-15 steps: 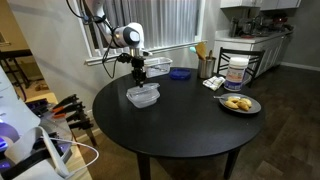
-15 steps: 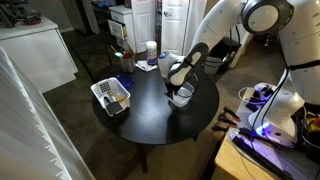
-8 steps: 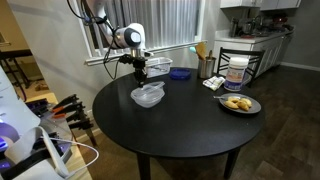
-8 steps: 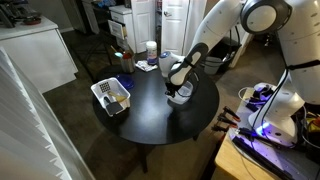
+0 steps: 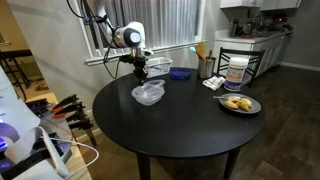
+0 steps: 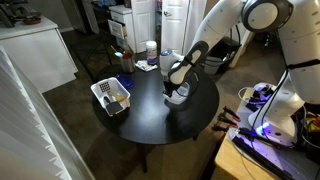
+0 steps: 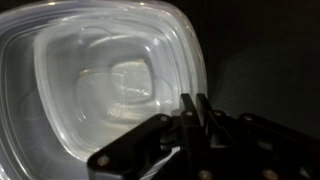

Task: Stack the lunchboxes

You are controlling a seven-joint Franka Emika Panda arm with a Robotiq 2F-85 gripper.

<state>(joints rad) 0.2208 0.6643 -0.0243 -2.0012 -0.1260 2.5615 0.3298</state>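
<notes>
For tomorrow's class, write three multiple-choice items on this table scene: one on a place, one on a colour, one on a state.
1. Where do the clear lunchboxes sit?
A in the white basket; B on the black table, by the hand; C on the floor.
2. What colour is the small bowl?
A red; B blue; C yellow.
3. What state is the plate in?
A empty; B upside down; C holding food.

Key: 1 B, both exterior views show them on the tabletop at the hand. 2 B, the bowl near the table's far edge is blue. 3 C, pale food lies on it.
</notes>
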